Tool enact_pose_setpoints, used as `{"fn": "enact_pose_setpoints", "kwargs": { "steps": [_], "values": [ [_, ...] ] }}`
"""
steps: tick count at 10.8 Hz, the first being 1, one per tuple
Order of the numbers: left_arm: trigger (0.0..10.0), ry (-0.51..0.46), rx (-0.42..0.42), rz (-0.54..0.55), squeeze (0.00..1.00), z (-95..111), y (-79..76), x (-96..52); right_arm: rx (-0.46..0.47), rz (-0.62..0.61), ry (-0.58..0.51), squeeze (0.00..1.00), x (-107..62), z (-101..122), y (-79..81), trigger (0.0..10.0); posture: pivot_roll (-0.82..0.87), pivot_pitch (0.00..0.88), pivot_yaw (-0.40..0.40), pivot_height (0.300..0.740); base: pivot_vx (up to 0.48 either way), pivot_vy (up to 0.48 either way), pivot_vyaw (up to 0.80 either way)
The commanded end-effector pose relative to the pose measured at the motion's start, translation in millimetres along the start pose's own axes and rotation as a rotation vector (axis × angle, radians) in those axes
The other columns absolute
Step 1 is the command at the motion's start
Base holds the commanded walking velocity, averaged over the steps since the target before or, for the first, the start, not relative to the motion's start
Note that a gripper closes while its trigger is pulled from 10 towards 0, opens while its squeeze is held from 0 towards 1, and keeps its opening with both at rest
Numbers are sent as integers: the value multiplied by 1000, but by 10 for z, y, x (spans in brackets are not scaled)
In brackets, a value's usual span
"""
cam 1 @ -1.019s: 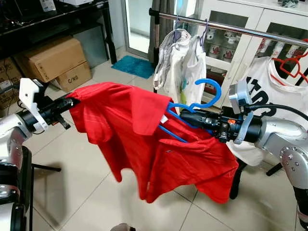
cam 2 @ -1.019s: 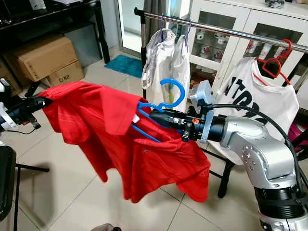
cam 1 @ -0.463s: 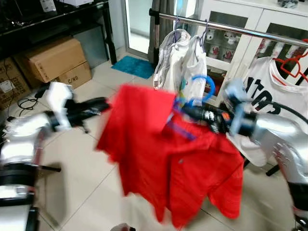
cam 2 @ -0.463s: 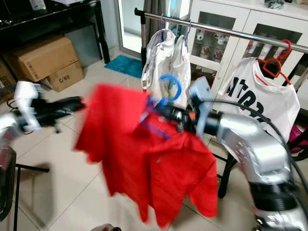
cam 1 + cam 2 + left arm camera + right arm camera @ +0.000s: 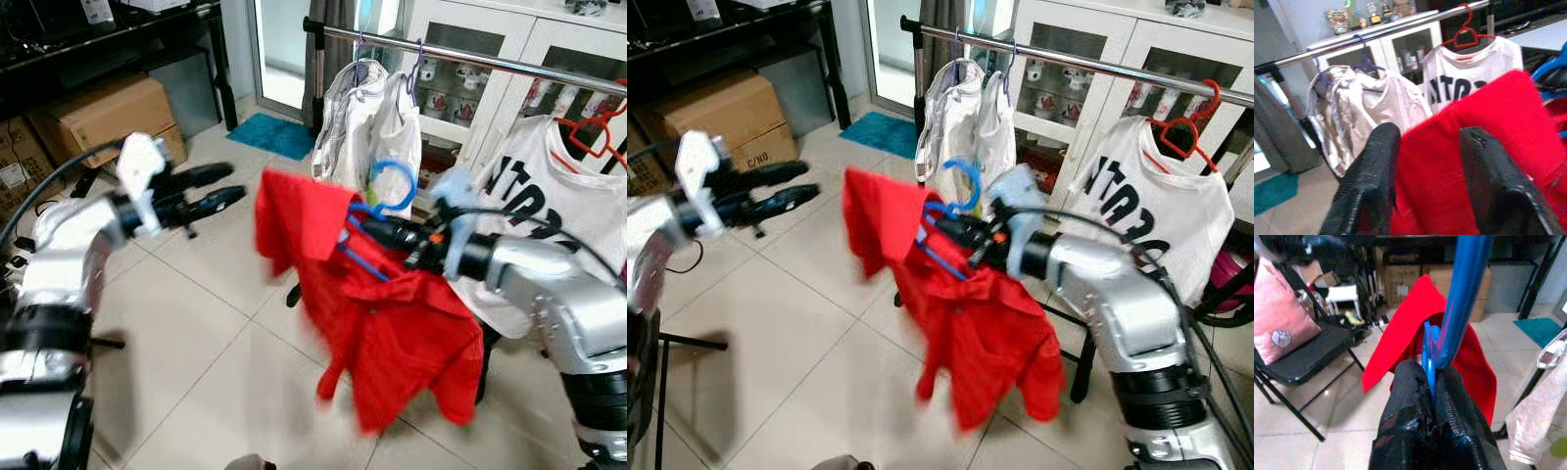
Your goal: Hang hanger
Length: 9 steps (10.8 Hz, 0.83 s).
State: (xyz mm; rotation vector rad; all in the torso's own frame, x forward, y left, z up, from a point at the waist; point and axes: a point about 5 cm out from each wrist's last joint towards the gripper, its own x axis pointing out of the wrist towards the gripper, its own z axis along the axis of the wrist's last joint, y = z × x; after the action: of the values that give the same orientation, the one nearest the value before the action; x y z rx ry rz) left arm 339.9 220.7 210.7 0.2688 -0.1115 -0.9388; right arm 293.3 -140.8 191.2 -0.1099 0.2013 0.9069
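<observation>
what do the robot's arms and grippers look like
Both arms are silver metal with rounded joint housings. Each ends in a black gripper, left and right, with two long black fingers. A pale camera block sits on each wrist. Black cables loop along both arms.

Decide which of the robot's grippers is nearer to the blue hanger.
Right. The right gripper has its jaws shut on the blue hanger just below the hook, carrying the red shirt. The left gripper hovers open, apart from the shirt's far edge.
</observation>
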Motion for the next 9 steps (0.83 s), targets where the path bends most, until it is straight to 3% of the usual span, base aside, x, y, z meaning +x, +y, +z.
{"fn": "enact_pose_setpoints", "kwargs": {
  "steps": [1, 2, 4, 5, 7, 9],
  "values": [
    [10000, -27, 13, -49, 1000, 135, 24, 74, -71, 8, -24, 0, 18, 133, 27, 10000, -145, 0, 42, 740, 0, 0, 0],
    [10000, -35, 2, -148, 1000, 240, 39, 151, -97, 20, -5, 0, 34, 136, 46, 10000, -142, 0, 41, 740, 0, 0, 0],
    [10000, 88, -64, -479, 996, 256, -127, 296, -161, 65, 13, 0, 80, 201, 117, 10000, -142, 0, 48, 740, 0, 0, 0],
    [10000, 170, -69, -602, 0, 222, -196, 347, -194, 100, 15, 0, 92, 221, 168, 10000, -142, 0, 53, 740, 0, 0, 0],
    [10000, 215, -49, -691, 0, 217, -247, 435, -221, 147, 12, 0, 84, 233, 236, 10000, -148, 0, 67, 740, 0, 0, 0],
    [10000, 165, 50, -671, 0, 303, -202, 566, -245, 212, 3, 0, 37, 246, 328, 10000, -155, 0, 78, 740, 0, 0, 0]
  ]
}}
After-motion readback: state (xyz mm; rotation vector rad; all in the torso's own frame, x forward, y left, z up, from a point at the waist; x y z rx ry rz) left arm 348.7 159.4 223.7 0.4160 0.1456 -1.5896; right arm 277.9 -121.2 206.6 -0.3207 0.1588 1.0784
